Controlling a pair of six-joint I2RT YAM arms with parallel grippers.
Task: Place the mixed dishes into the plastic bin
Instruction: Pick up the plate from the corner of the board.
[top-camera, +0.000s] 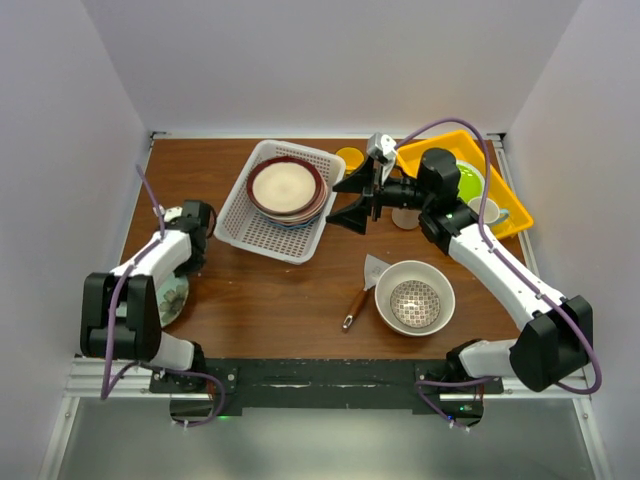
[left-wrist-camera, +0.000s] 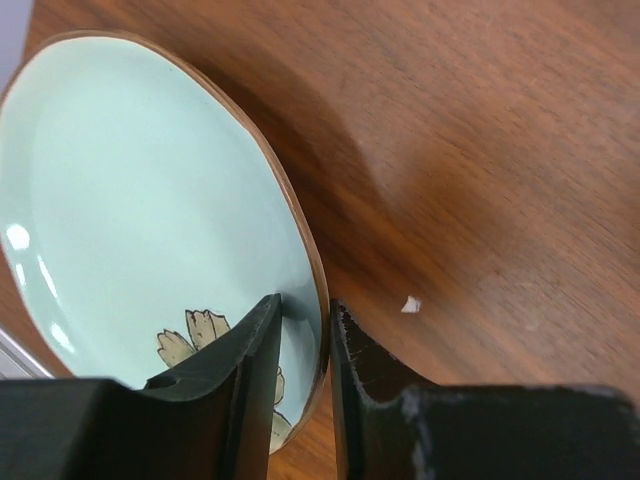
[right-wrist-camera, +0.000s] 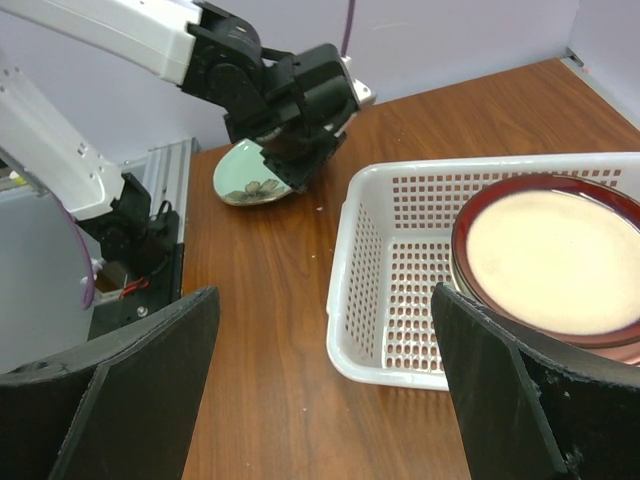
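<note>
Looking down on a brown worktop (top-camera: 270, 300) with a robot arm at each near corner.

At the far left, close to the near edge, a green plate (left-wrist-camera: 130, 200) with a brown rim and a flower motif lies on the worktop. The left end effector (left-wrist-camera: 305, 303) straddles its rim, one finger (left-wrist-camera: 250, 360) over the plate's inside and the other on the outside. The gap between them is narrow. Whether they already pinch the rim cannot be told.

Right of that, towards the back, sits the white lattice bin (top-camera: 232, 205), set at a slight angle. It holds a stack of plates, topped by a red-rimmed plate (top-camera: 285, 188) with a cream centre. The green plate is well apart from the bin, outside it.

Just beside the bin's right side, the right end effector (top-camera: 352, 198) hangs over the worktop, pointing at the bin. Its fingers are spread wide with nothing between them.

Behind it stands a yellow mug (top-camera: 350, 158). Nearer the front, a spatula (top-camera: 358, 290) with a wooden handle lies on the worktop, just beside a cream bowl (top-camera: 400, 270). The cream bowl has a patterned bottom.

At the far right, a yellow tray (top-camera: 515, 215) carries a lime plate (top-camera: 468, 180), partly hidden by the right arm.
</note>
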